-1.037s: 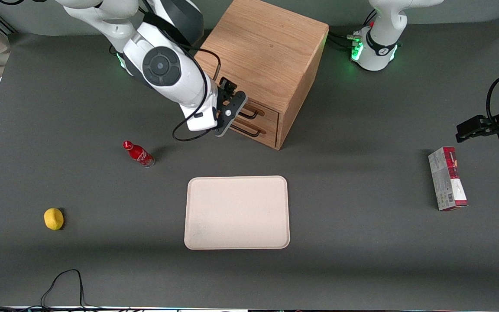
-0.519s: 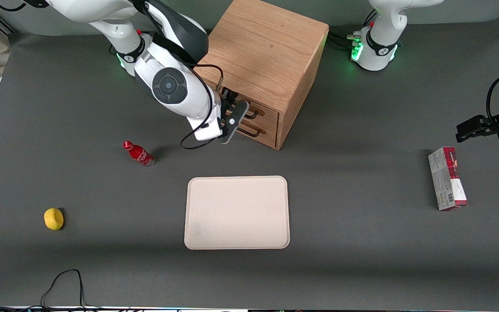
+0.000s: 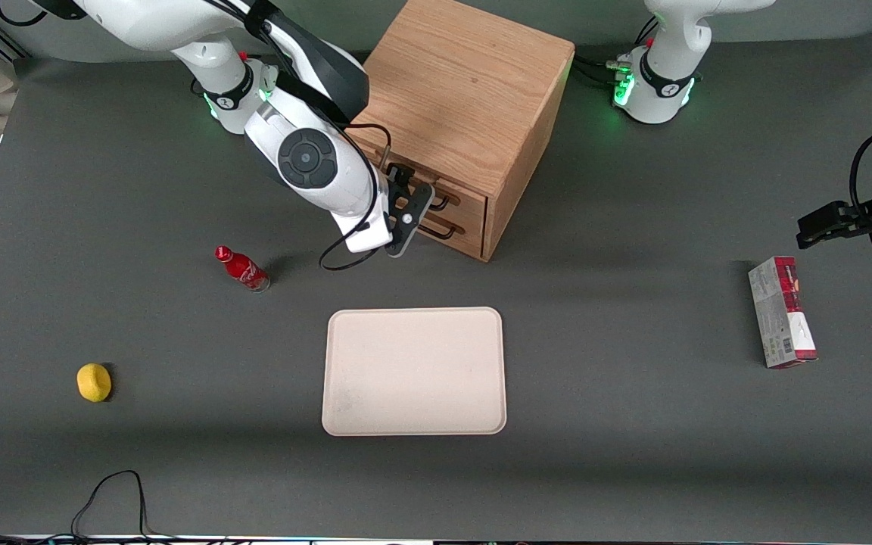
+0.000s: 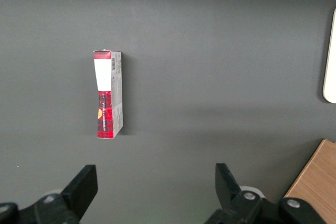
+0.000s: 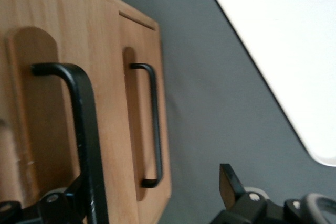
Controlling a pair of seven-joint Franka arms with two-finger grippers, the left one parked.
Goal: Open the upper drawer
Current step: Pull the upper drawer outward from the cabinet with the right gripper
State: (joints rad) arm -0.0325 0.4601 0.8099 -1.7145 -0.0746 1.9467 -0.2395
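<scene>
The wooden cabinet stands at the back of the table, its two drawers facing the working arm's end. The upper drawer looks shut, its front flush with the lower drawer under it. My right gripper is right in front of the drawer fronts, at handle height. In the right wrist view the gripper is open, and the upper drawer's black bar handle runs just inside one finger. The lower drawer's handle lies farther off, beside the grey table.
A beige tray lies nearer the front camera than the cabinet and shows in the right wrist view. A red bottle and a yellow ball-like fruit lie toward the working arm's end. A red-and-grey box lies toward the parked arm's end.
My right arm has swung in toward the drawer fronts, and the gripper has shifted a little closer to the handles and nearer the front camera. The drawers have not moved.
</scene>
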